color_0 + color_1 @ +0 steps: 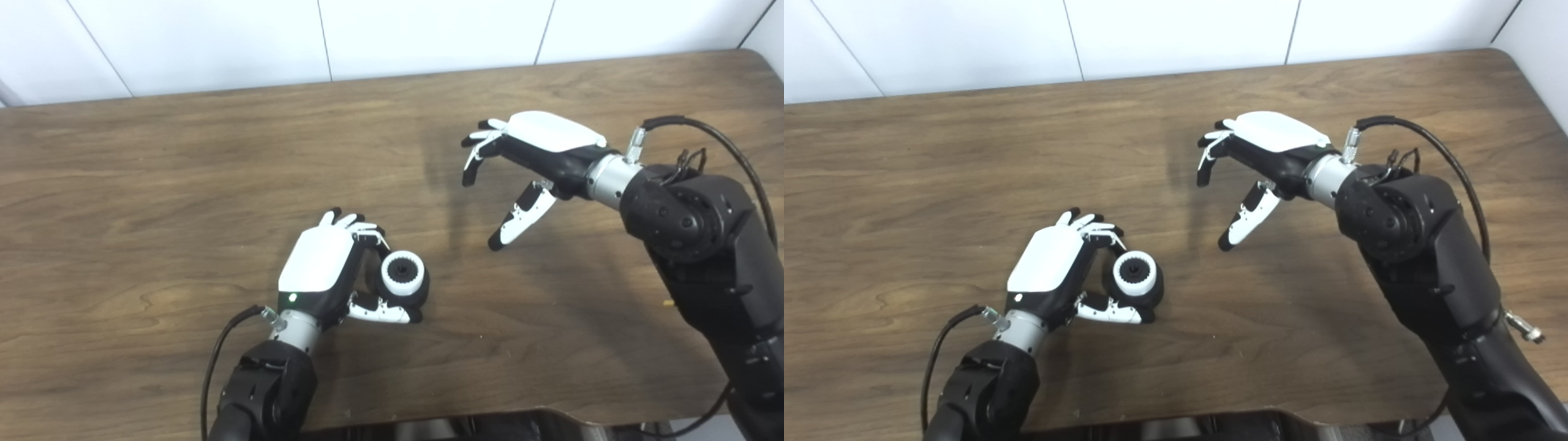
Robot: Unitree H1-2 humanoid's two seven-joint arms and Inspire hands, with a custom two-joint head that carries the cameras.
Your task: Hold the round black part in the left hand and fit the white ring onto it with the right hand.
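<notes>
The round black part (419, 290) rests on the wooden table (153, 184) near the front middle, with the white ring (402, 273) seated around its top. My left hand (327, 269) curls around the part, fingers behind it and thumb in front. My right hand (527, 162) hovers above the table to the right, well apart from the part, fingers spread and holding nothing. In the right eye view the white ring (1134, 274) shows a dark toothed centre, with the left hand (1059, 269) around it and the right hand (1258, 159) off to the right.
The table's front edge (490, 416) runs close below the left hand. A white panelled wall (367, 37) stands behind the table. The right arm's black cable (723, 138) loops above its wrist.
</notes>
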